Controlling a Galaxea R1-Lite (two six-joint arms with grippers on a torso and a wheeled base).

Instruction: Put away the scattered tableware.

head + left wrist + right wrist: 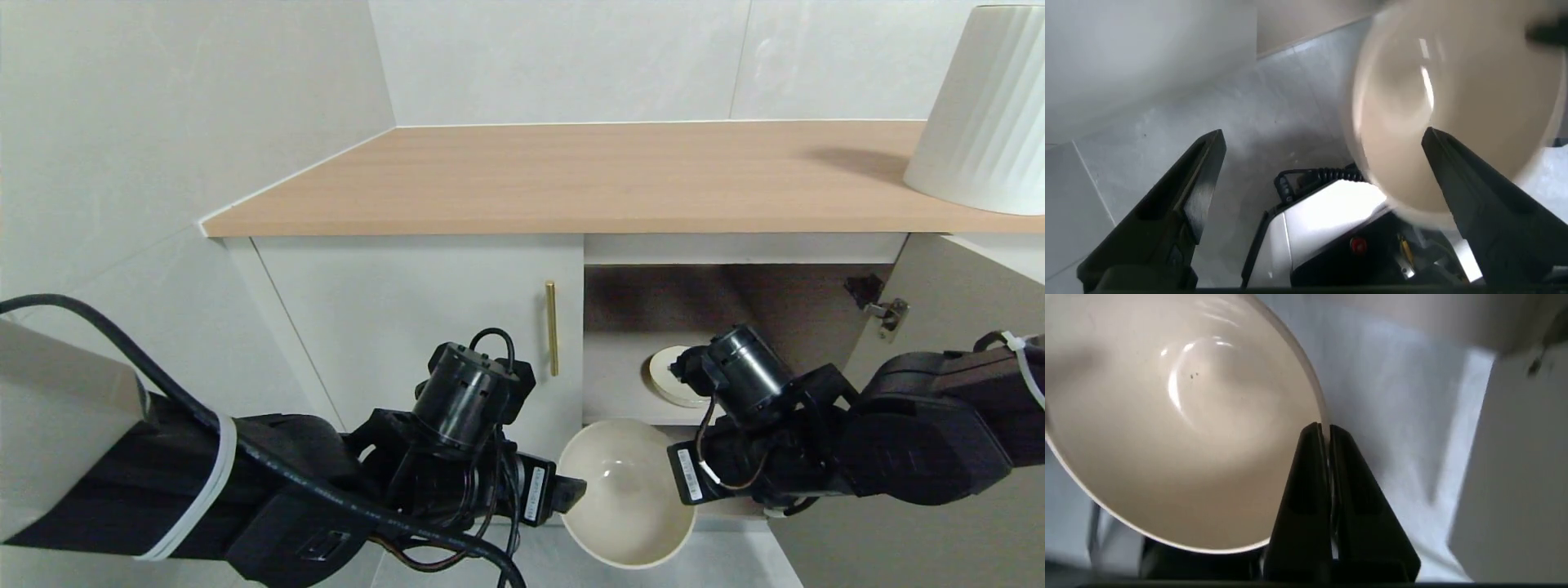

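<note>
A cream bowl [624, 498] hangs in front of the open cabinet [735, 302], low between my two arms. My right gripper [684, 480] is shut on its rim; in the right wrist view the two fingers [1310, 482] pinch the edge of the bowl [1184, 416]. My left gripper [569, 492] is open at the bowl's opposite side, one fingertip right at the rim. In the left wrist view its fingers [1196, 196] stand wide apart, with the bowl's near rim between them. A small pale plate [671, 377] lies on the cabinet shelf.
The cabinet's left door [408, 327] is closed and has a brass handle [552, 327]. Its right door [931, 327] stands swung open beside my right arm. Above runs a wooden countertop [612, 175] with a white ribbed object [984, 114] at the far right. Walls close in the left side.
</note>
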